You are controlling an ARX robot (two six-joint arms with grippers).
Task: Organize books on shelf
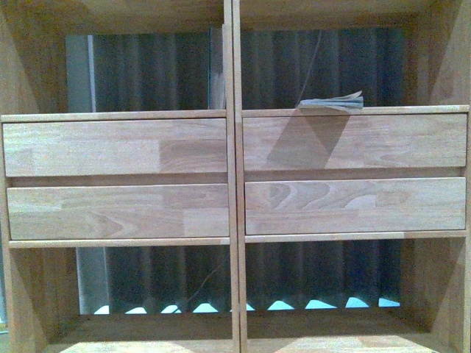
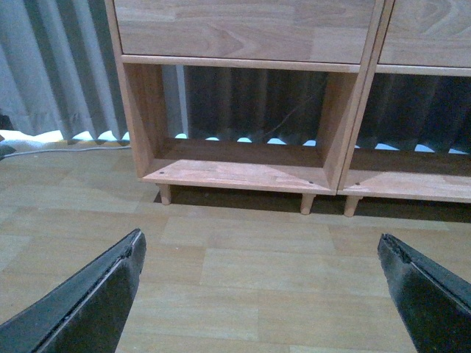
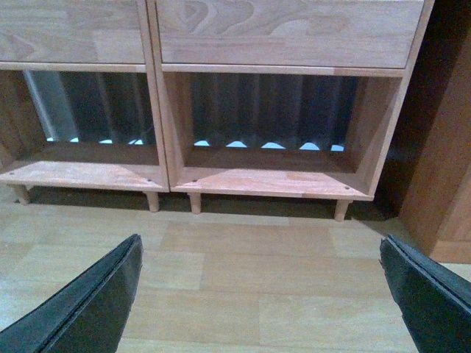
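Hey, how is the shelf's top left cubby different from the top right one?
The top right cubby holds a pale booklet lying flat at its front edge; the top left cubby holds none. The left one has a slim dark thing upright against the central divider; the right one shows no such thing. Both are open-backed wood, with dark curtain behind.

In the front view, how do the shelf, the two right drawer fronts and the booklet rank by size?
1. shelf: fills the whole view.
2. upper drawer front and lower drawer front: look alike, so no ranking between them.
3. booklet: smallest, lying above the upper one.
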